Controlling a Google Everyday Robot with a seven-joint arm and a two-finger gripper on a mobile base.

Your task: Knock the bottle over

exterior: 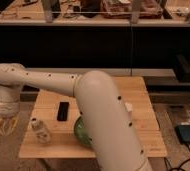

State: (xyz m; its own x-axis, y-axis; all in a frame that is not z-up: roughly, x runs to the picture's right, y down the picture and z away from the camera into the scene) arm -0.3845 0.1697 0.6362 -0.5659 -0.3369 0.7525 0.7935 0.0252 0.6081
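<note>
The big white arm (103, 115) reaches over the wooden table (138, 95). The bottle (40, 131) sits by the table's left edge, with the gripper (5, 125), fingers partly open, at its nine o'clock. A push too high could miss it.

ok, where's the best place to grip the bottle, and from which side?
Probably around its body, below the cap, from the picture's left. The bottle stands about upright near the left edge of the table; the gripper hangs just off that edge, and the bowl crowds the other side.
</note>
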